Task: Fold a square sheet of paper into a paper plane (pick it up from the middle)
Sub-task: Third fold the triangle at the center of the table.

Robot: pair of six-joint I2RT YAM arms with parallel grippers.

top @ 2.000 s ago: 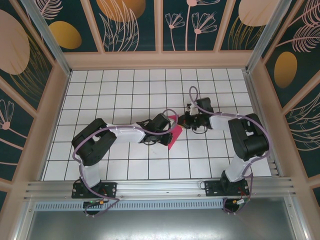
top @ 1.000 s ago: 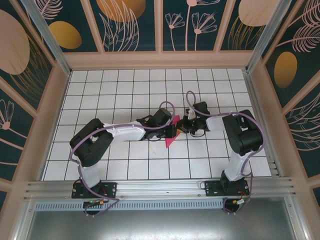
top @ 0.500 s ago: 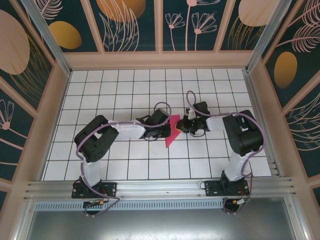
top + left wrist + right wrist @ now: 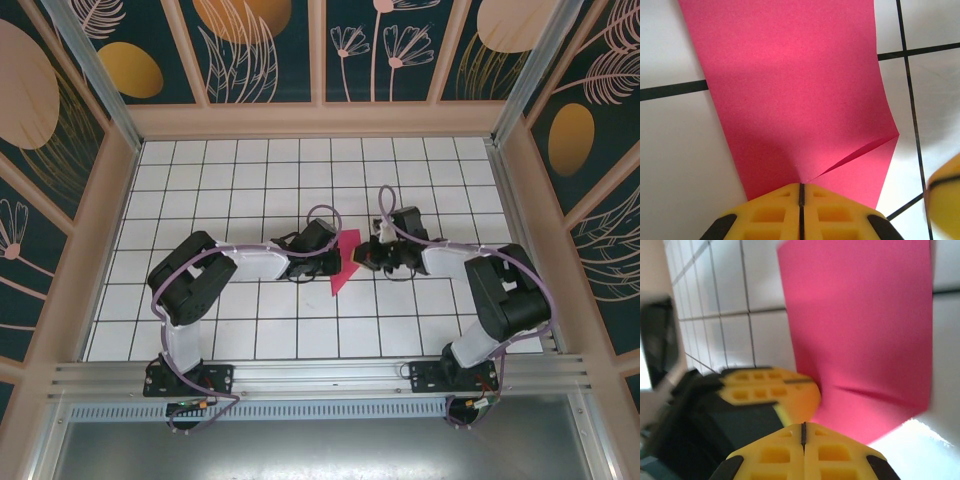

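The magenta-pink sheet of paper lies on the tiled table between the two arms, folded into a narrow shape that points toward the near edge. In the left wrist view the paper shows a short crease running from my left gripper, whose jaws are shut on its near edge. My left gripper sits at the paper's left side. My right gripper is shut just off the right side. In the right wrist view the paper lies beyond my right gripper, with the left gripper's fingers beside it.
White tiles with black grid lines spread around the paper on all sides. Pale wooden walls frame the table. The two arm bases stand at the near edge by the metal rail.
The paper has come down from a raised tilt to lie flatter. My right gripper has moved slightly toward the near side, just off the paper's edge. The left gripper stays at the paper.
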